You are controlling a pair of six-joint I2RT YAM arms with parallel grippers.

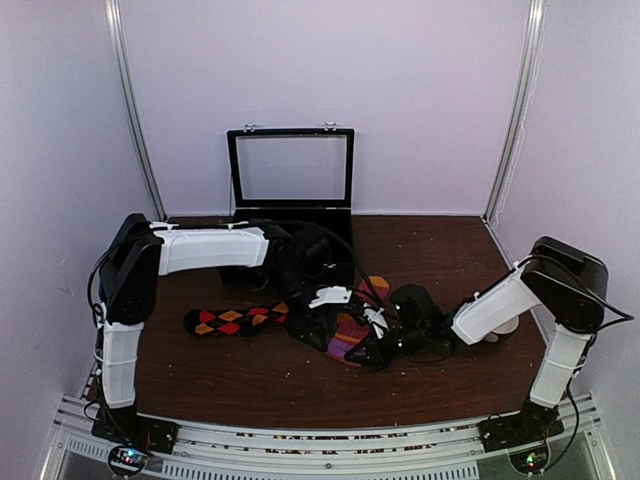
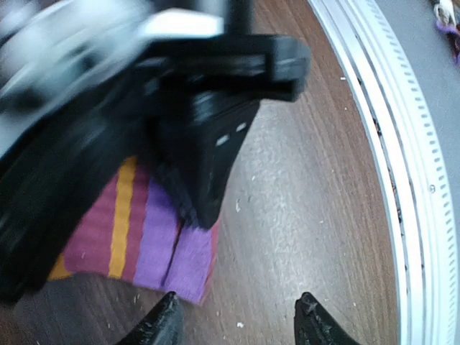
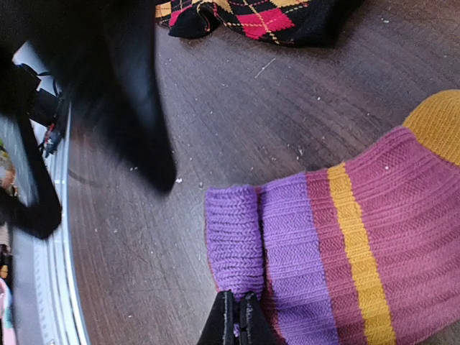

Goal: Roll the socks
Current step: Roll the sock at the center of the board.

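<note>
The pink striped sock (image 1: 352, 332) lies flat in the middle of the table, with its purple cuff toward the near edge. The black argyle sock (image 1: 232, 321) lies flat to its left. My right gripper (image 3: 237, 325) is shut on the purple cuff, which is folded over into a small roll (image 3: 231, 241); in the top view it (image 1: 370, 352) sits at the sock's near end. My left gripper (image 2: 241, 323) is open and empty, just above the table beside the cuff corner (image 2: 188, 267); in the top view it (image 1: 316, 328) is over the sock's left edge. The argyle sock also shows in the right wrist view (image 3: 262, 16).
An open black case with a clear lid (image 1: 290, 170) stands at the back of the table. The metal rail of the table's near edge (image 2: 402, 180) runs close to my left gripper. The two grippers are close together over the pink sock.
</note>
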